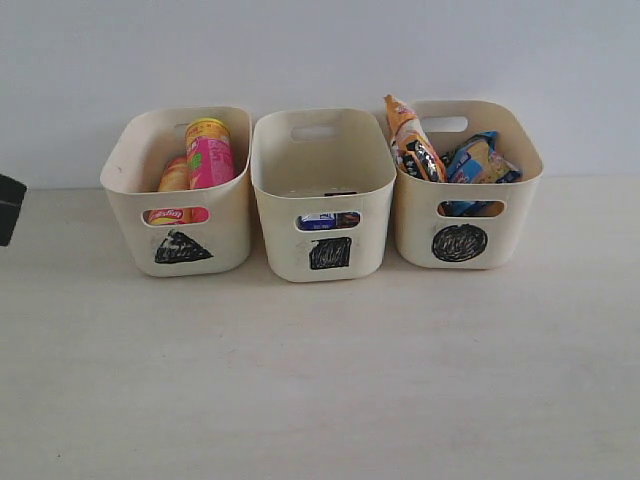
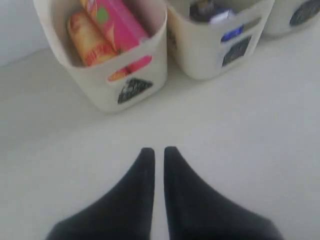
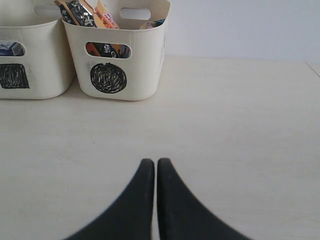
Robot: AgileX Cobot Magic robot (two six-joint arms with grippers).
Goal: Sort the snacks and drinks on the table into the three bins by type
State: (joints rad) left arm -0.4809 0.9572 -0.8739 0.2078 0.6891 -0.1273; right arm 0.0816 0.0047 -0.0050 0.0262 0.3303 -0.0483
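Three cream bins stand in a row on the table. The triangle bin holds the pink tube and the yellow tube. Through the slot of the square bin the drink cartons show. The circle bin holds an orange-black packet and a blue-white packet. My left gripper hangs shut and empty over bare table in front of the triangle bin. My right gripper is shut and empty, short of the circle bin.
A pale wall rises behind the bins. A dark piece of the left arm shows at the left edge of the exterior view.
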